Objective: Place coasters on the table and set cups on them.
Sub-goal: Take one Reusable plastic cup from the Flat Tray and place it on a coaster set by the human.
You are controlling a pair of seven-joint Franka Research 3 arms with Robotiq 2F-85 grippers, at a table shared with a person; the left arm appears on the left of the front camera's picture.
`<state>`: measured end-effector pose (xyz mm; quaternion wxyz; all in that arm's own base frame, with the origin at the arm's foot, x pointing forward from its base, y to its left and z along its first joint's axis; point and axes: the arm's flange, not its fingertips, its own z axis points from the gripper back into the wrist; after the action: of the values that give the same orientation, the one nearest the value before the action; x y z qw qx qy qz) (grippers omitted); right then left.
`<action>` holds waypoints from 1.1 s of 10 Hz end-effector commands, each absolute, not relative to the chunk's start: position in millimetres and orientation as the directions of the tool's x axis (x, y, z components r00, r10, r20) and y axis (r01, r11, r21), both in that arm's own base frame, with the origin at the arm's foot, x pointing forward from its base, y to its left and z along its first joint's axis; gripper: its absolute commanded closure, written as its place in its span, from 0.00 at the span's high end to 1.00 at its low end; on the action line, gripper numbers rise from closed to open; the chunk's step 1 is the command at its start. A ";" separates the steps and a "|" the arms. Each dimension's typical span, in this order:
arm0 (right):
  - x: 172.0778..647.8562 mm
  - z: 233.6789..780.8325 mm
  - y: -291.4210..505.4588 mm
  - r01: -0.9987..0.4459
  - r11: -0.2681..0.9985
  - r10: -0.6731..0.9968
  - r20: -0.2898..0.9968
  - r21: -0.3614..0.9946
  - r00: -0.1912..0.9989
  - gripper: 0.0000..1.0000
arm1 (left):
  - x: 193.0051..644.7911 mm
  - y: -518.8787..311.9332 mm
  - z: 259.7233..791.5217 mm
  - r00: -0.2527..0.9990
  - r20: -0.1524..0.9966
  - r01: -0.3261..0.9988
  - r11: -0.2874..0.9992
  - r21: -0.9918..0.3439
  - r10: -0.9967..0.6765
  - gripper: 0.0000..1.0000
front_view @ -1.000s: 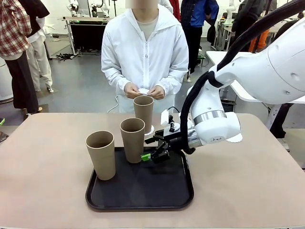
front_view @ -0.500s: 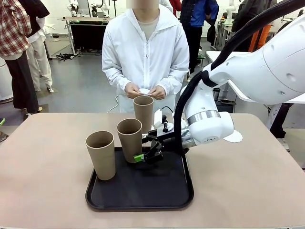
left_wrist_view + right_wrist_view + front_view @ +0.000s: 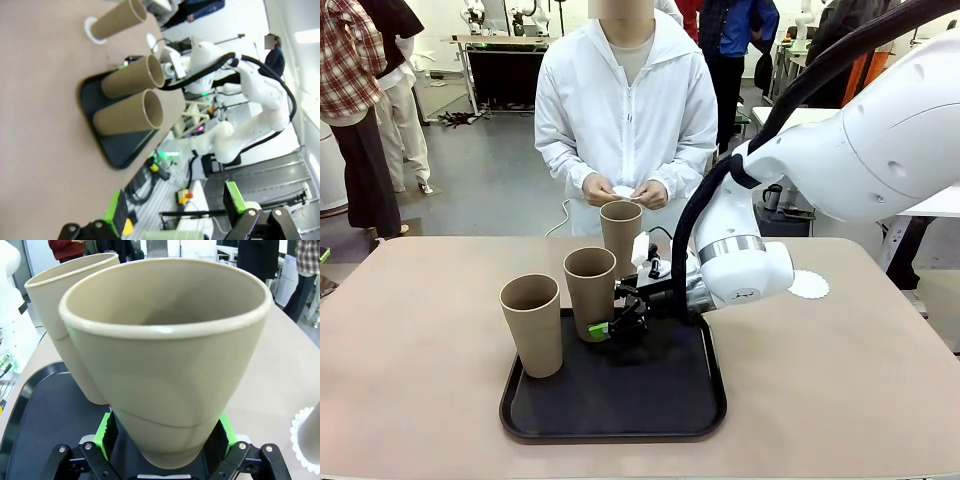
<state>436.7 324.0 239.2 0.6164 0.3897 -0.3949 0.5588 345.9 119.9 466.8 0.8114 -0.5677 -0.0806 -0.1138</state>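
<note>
Leftward across the black tray is where the right gripper has travelled over the last second, from open tray floor to the foot of the middle cup. That cup has shifted slightly left too.

The left gripper hangs apart from the work, its green pads spread with nothing between them, probably parked until needed.

On the tray's left side stands 1 cup, upright and untouched, waiting its turn. Just right of it, the middle cup stands on the tray with its base between the right gripper's spread jaws. In the right wrist view the green pads flank the narrow lower end on both sides, and I judge they have not yet clamped; whether a pad brushes the wall I cannot tell. Taking it low down suits the taper, since the base is the slimmest part and the rim stays clear.

Behind the tray, the far cup already sits on a white coaster on the beige table, so 1 of 3 pairs looks finished. The person beyond it holds a small white piece, possibly another coaster.

Farther right, an empty coaster lies bare on the table, well apart from the tray, the likely spot for the straddled cup.
</note>
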 end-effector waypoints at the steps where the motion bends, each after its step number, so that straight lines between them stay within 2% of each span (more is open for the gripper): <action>1: 439.6 229.8 336.5 -0.994 0.107 0.358 0.932 0.017 0.055 1.00 | 345.0 120.5 468.6 0.960 0.267 0.282 0.324 -0.903 -0.089 1.00; 3: 441.0 230.6 338.6 -0.994 0.102 0.321 0.944 0.047 0.078 1.00 | 345.0 120.5 468.6 0.960 0.267 0.282 0.324 -0.903 -0.089 1.00; 4: 441.5 230.9 338.7 -0.994 0.090 0.312 0.946 0.065 0.090 0.41 | 345.0 120.5 468.6 0.960 0.267 0.282 0.324 -0.903 -0.089 1.00; 5: 442.3 231.5 338.2 -0.993 0.096 0.313 0.945 0.067 0.094 0.41 | 345.0 120.5 468.6 0.960 0.267 0.282 0.324 -0.903 -0.089 1.00; 6: 442.2 231.7 337.3 -0.993 0.097 0.316 0.944 0.068 0.095 0.00 | 345.0 120.5 468.6 0.960 0.267 0.282 0.324 -0.903 -0.089 1.00; 7: 441.8 233.3 335.9 -0.992 0.106 0.327 0.940 0.065 0.097 0.35 | 345.0 120.5 468.6 0.960 0.267 0.282 0.324 -0.903 -0.089 1.00; 8: 439.7 239.9 332.2 -0.986 0.146 0.353 0.927 0.081 0.129 0.00 | 345.0 120.5 468.6 0.960 0.267 0.282 0.324 -0.903 -0.089 1.00; 10: 432.1 287.8 311.5 -0.966 0.214 0.368 0.904 0.143 0.216 0.00 | 345.0 120.5 468.6 0.960 0.267 0.282 0.324 -0.903 -0.089 1.00; 11: 431.1 324.3 297.2 -0.962 0.240 0.402 0.890 0.127 0.217 0.00 | 345.0 120.5 468.6 0.960 0.267 0.282 0.324 -0.903 -0.089 1.00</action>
<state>441.9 311.5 283.9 0.6654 0.3851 -0.3927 0.5047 345.9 119.9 466.8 0.8114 -0.5677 -0.0806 -0.1137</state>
